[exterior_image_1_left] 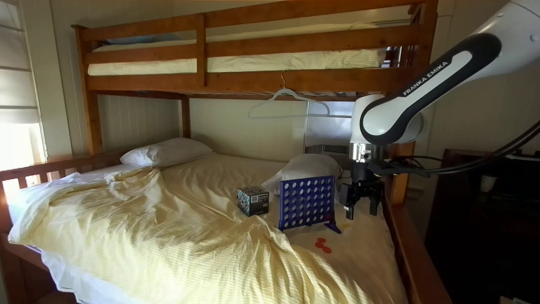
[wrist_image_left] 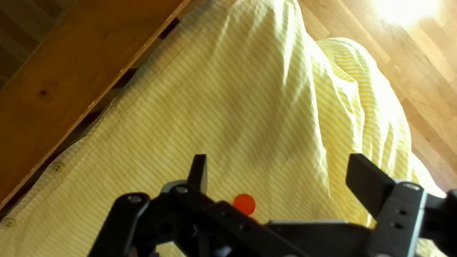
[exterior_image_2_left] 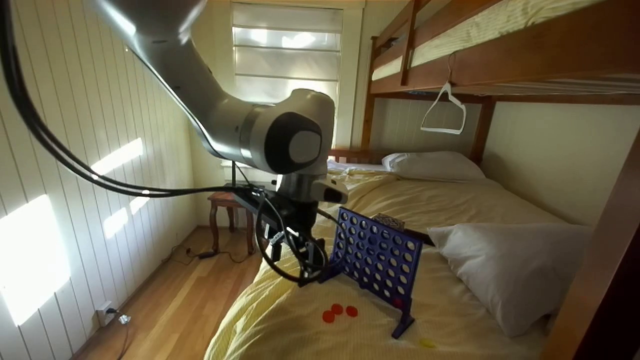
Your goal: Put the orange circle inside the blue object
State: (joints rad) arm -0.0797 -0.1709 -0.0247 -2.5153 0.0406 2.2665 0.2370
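In an exterior view, could bump the upright blue grid (exterior_image_1_left: 304, 203), beside the end effector (exterior_image_1_left: 361, 213), while lowering to three orange circles (exterior_image_1_left: 327, 250) loose toward the front right corner of the bed (exterior_image_1_left: 363, 253). In an exterior view, could snag it with the black cables (exterior_image_2_left: 150, 193) looping in front of one end, or press thin circles into the soft sheet (exterior_image_2_left: 280, 330) for want of a raised rim. In the wrist view, spread wide, holding and visibly touching nothing, with one circle and a sliver of another seen between the fingers (wrist_image_left: 367, 184).
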